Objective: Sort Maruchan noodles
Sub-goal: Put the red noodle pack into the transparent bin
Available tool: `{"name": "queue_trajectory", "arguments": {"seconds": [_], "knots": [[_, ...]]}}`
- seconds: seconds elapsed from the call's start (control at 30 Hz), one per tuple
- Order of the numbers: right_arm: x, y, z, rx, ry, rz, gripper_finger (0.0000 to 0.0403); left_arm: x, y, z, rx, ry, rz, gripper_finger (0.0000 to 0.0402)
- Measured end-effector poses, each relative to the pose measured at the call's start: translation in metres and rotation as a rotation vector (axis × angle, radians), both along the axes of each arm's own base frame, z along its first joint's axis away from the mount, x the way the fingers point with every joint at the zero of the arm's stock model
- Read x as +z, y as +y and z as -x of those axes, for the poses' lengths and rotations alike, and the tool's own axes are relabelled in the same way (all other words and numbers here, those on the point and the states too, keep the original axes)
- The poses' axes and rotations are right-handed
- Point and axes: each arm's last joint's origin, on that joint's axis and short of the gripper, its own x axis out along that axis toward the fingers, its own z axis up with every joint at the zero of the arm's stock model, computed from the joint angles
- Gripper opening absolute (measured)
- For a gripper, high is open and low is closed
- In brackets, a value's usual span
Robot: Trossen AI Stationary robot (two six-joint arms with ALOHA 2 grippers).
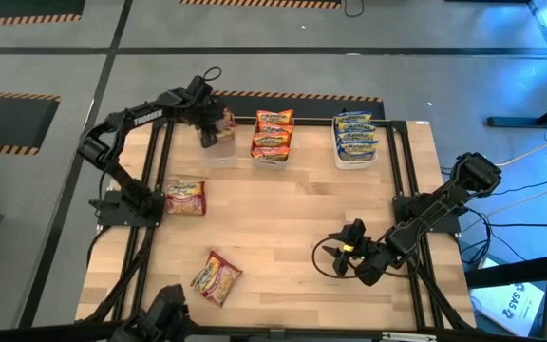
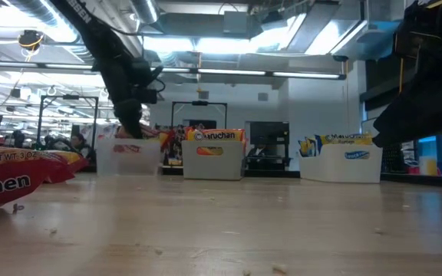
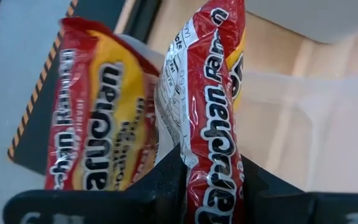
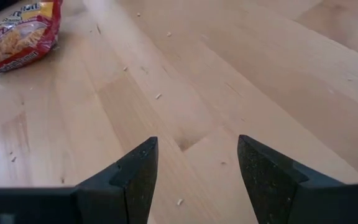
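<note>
Hanging over the leftmost clear tub [image 1: 219,147] at the far edge of the surface [image 1: 283,218], a red Maruchan packet [image 3: 211,118] sits clamped upright in the left end effector [image 3: 211,186], beside another red packet [image 3: 98,118] already in that tub. 2 more red packets lie loose on the wood, one [image 1: 185,197] near the left rail, one [image 1: 216,276] nearer the front. Orange packets [image 1: 273,133] fill the middle tub, blue-and-yellow ones [image 1: 355,135] the right. The right end effector [image 4: 194,180] hovers low, released and empty.
</note>
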Motion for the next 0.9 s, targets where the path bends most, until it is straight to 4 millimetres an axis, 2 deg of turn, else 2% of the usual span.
{"name": "queue_trajectory", "arguments": {"seconds": [0.17,0.33,0.57,0.77,0.9], "knots": [[0.0,0.0,0.0,0.0,0.0,0.0,0.0205,-0.004,0.005,0.002,0.066,-0.006,0.022,0.0075],[0.0,0.0,0.0,0.002,0.0,-0.003,0.0205,-0.004,0.007,0.006,0.161,0.067,-0.019,0.0114],[0.0,0.0,0.0,0.004,0.002,-0.001,0.0205,0.015,0.006,0.003,0.199,0.087,-0.058,0.0168],[0.0,0.0,0.0,0.004,0.001,-0.001,0.0205,0.022,0.006,0.005,0.264,0.135,-0.149,0.0178],[0.0,0.0,0.0,0.004,0.001,0.001,0.0205,0.022,0.005,0.004,0.271,0.141,-0.144,0.0178]]}}
